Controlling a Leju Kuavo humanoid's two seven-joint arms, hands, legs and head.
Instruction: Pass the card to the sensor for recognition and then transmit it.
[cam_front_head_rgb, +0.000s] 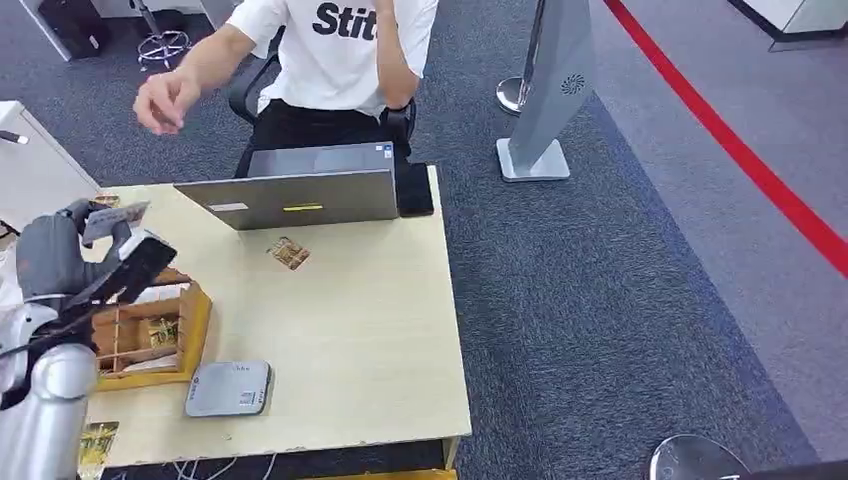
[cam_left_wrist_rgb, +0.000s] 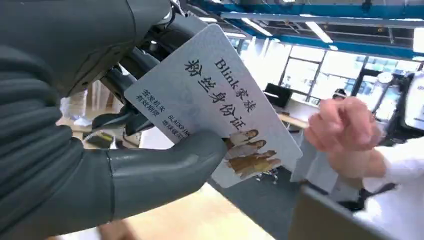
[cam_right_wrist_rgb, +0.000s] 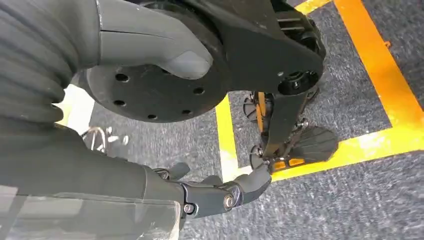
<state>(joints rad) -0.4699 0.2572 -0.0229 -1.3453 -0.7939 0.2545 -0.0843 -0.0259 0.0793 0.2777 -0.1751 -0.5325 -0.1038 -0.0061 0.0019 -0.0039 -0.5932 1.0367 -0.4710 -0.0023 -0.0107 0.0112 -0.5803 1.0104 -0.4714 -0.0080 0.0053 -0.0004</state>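
Left hand: the left hand (cam_front_head_rgb: 85, 255) is raised over the table's 9 o'clock edge, thumb (cam_left_wrist_rgb: 165, 167) and dark fingers (cam_left_wrist_rgb: 132, 62) pinching a fan ID card (cam_left_wrist_rgb: 220, 95).
Card: white, printed with Chinese characters, "Blink" and a group photo; held above the wooden tray (cam_front_head_rgb: 195, 320).
Right hand: the right hand (cam_right_wrist_rgb: 150, 55) hangs over grey carpet with yellow floor tape (cam_right_wrist_rgb: 385, 55), fingers loosely apart, holding nothing.
Sensor: a grey card reader (cam_front_head_rgb: 228, 388) lies flat at 6 o'clock of the table (cam_front_head_rgb: 370, 330), just beside the tray.
Second card: another card (cam_front_head_rgb: 289, 253) lies near the laptop (cam_front_head_rgb: 300, 190).
Person: a seated person's hand (cam_front_head_rgb: 165, 98) reaches out at 12 o'clock from the held card.
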